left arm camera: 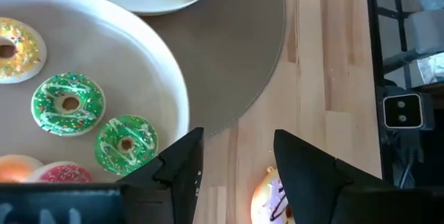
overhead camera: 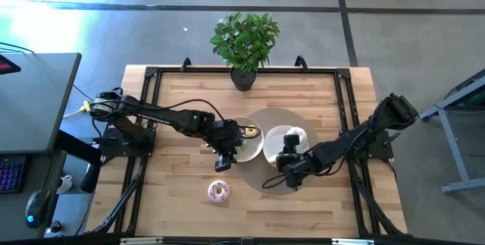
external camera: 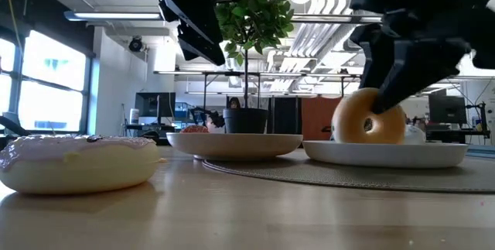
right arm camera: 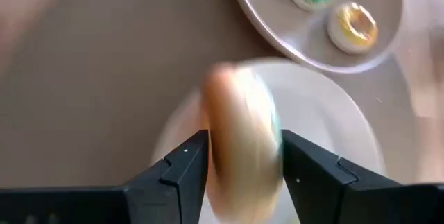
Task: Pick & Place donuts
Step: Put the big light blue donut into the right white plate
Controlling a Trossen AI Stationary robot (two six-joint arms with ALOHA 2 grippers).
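The right gripper (right arm camera: 239, 158) pinches an orange donut (external camera: 369, 116) upright on edge over the right plate (external camera: 387, 154) at mid-tabletop, so it could roll off when released; the left gripper (left arm camera: 236, 161) hangs open.

A pale wooden table (overhead camera: 174, 86) with a black frame round its edges carries everything. A round grey mat (overhead camera: 261, 171) lies at its middle, a potted plant (overhead camera: 244, 44) stands at the far edge, and a lilac-iced donut (overhead camera: 219, 192) lies on the bare wood near the front, left of the mat.
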